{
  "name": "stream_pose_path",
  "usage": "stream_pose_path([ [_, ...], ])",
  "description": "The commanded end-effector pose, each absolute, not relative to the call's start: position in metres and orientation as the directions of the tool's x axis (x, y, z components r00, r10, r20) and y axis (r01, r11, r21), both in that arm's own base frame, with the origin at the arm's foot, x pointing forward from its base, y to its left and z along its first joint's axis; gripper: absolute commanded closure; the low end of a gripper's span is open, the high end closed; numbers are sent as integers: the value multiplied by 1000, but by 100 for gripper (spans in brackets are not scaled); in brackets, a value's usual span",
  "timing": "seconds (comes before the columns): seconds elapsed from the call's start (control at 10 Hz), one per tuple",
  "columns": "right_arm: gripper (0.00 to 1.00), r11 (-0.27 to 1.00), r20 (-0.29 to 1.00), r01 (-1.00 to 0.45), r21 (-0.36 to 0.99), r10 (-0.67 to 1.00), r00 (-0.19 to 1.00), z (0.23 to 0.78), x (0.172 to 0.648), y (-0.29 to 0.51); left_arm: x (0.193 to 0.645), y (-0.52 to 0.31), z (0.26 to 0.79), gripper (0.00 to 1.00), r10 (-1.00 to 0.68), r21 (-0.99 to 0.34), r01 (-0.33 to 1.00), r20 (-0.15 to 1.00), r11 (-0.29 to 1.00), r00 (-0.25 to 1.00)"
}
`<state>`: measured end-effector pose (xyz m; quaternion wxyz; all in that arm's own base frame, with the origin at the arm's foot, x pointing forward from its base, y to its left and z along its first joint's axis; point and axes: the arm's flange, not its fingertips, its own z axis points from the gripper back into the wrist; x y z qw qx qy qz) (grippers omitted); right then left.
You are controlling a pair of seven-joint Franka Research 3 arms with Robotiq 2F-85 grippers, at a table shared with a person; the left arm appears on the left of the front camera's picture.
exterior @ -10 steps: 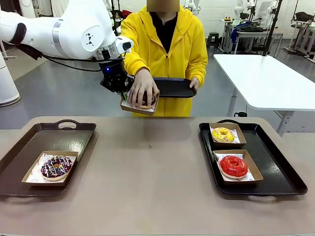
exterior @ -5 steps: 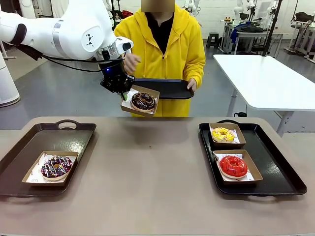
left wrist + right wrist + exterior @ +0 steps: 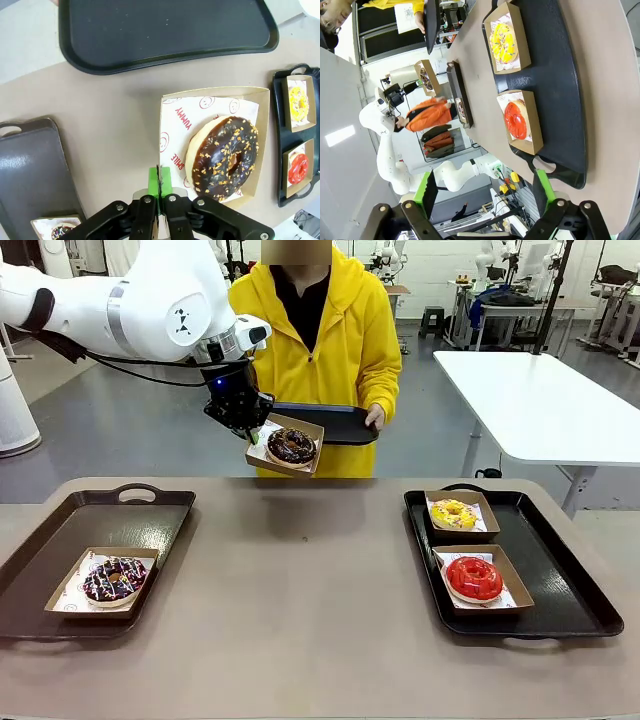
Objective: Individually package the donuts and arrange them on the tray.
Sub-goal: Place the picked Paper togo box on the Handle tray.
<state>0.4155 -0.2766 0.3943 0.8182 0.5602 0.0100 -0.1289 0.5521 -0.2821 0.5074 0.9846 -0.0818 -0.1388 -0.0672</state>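
My left gripper (image 3: 243,426) is raised above the table's far edge, shut on the edge of a cardboard box (image 3: 312,431). In that box lies a chocolate donut with light crumbs (image 3: 291,446). The left wrist view shows the green pads (image 3: 155,182) pinching the box's paper-lined rim (image 3: 210,102), the donut (image 3: 223,157) just beyond. Close behind the box, a person's hand (image 3: 375,417) holds a bare black tray (image 3: 340,420). The right tray (image 3: 560,570) carries a boxed yellow donut (image 3: 454,513) and a boxed red donut (image 3: 473,577). My right gripper (image 3: 485,192) hangs open off to the side of that tray (image 3: 555,90).
The left tray (image 3: 60,530) holds a boxed dark donut with white-pink sprinkles (image 3: 114,578) at its near end; its far half is bare. The brown tabletop (image 3: 300,570) between the trays is bare. A white table (image 3: 540,400) stands beyond at right.
The person's hand that lay on the chocolate donut has lifted away and gone out of sight. The person and the held tray shifted slightly left. My left gripper kept the box in place.
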Motion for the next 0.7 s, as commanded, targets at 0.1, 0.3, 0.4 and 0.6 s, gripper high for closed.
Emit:
stream_pose_path([
  [0.1,0,342,-167,228,912,-198,966,395,412,-274,530,-224,501,99,-83,-64,101,245,993,966],
  [0.3,0,342,-167,228,912,-198,966,395,412,-274,513,-151,476,99,-37,-4,39,208,999,977],
  [0.4,0,342,-167,228,912,-198,966,395,412,-274,515,-120,466,99,-15,11,13,184,1000,983],
  [0.6,0,342,-167,228,912,-198,966,395,412,-274,516,-69,441,99,1,35,-7,155,999,988],
])
